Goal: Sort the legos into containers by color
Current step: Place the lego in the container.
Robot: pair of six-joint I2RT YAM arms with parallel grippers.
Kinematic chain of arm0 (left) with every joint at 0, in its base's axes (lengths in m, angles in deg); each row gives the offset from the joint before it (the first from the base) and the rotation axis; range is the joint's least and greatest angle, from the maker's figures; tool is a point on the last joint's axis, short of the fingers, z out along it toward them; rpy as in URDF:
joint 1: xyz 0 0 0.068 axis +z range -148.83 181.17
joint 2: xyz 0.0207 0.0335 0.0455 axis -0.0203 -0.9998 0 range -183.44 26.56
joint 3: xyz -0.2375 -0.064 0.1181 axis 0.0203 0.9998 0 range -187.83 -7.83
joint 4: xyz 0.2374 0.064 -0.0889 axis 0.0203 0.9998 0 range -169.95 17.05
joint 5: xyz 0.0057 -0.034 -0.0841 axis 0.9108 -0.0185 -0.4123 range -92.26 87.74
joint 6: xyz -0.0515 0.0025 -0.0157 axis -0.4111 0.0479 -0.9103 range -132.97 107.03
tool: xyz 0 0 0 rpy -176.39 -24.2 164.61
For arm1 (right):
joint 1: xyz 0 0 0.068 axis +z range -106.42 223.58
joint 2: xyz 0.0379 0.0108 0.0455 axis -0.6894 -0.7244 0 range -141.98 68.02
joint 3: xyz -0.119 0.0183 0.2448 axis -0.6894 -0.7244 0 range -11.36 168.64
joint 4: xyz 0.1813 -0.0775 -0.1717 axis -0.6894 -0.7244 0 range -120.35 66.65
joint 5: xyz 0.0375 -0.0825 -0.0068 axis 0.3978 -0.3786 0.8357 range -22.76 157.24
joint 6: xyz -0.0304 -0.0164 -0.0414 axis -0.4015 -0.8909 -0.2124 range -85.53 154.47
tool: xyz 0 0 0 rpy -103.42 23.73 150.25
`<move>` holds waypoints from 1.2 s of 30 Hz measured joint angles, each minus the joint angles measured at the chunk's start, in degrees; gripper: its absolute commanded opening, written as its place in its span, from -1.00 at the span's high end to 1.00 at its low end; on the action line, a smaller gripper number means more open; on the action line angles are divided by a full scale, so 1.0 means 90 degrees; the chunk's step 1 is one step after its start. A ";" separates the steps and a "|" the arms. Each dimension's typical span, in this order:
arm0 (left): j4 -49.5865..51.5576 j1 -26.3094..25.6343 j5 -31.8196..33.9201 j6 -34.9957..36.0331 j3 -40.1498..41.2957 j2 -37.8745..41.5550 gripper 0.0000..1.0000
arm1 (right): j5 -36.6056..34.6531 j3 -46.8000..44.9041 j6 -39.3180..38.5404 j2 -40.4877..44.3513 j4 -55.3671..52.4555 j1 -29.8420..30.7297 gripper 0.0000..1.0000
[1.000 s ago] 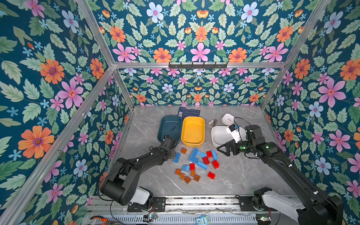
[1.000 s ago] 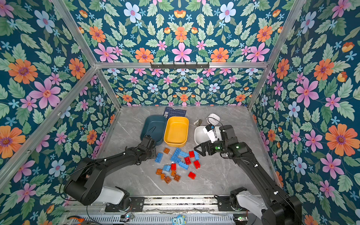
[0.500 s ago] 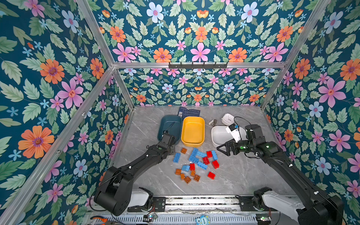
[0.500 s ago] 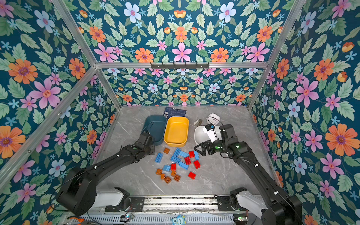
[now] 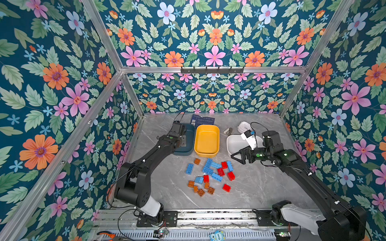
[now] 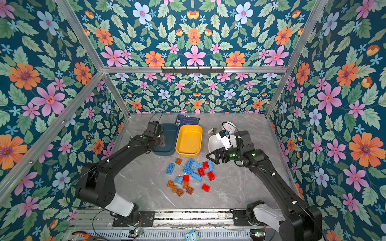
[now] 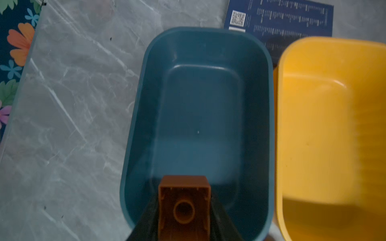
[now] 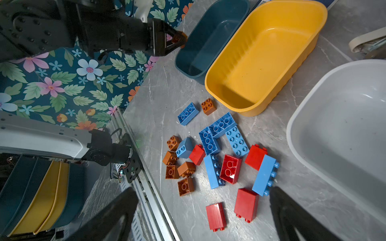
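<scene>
- Left pincer [image 8: 177,40] is gripping 1 brown-orange brick [image 7: 183,196], jaws narrow on its sides, hollow underside facing the wrist camera.
- It is hanging just over the near end of the teal tub [image 7: 135,125], inside the rim line. Judgement: the brick is being held there so that a release drops it into the tub and not onto the table [image 5: 261,187]. That would make teal the brown bin.
- All 3 tubs are sitting empty: teal, the yellow tub [image 5: 205,154] just beside it, and the white tub [image 5: 230,146] apart to the right.
- The legos [image 5: 211,173] are lying loose on the table in front of the tubs, roughly 18 in brown, light blue and red. Most browns are clustering at the near edge.
- Right pincer [image 8: 201,192] is hanging with its jaws wide and holding nothing, above the red and blue bricks near the white tub. Judgement: it is waiting, poised for a pick on that side.
- Writing: a dark blue card [image 7: 282,18] is lying behind the teal and yellow tubs, showing a QR code and rows of white print too small to read. I am seeing no brand marks on the tubs or bricks.
</scene>
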 measured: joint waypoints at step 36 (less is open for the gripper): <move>0.0556 -0.1484 -0.0527 -0.0670 0.1620 0.1508 -0.68 | 0.0138 -0.0032 -0.0012 -0.0488 0.0024 0.0000 -0.98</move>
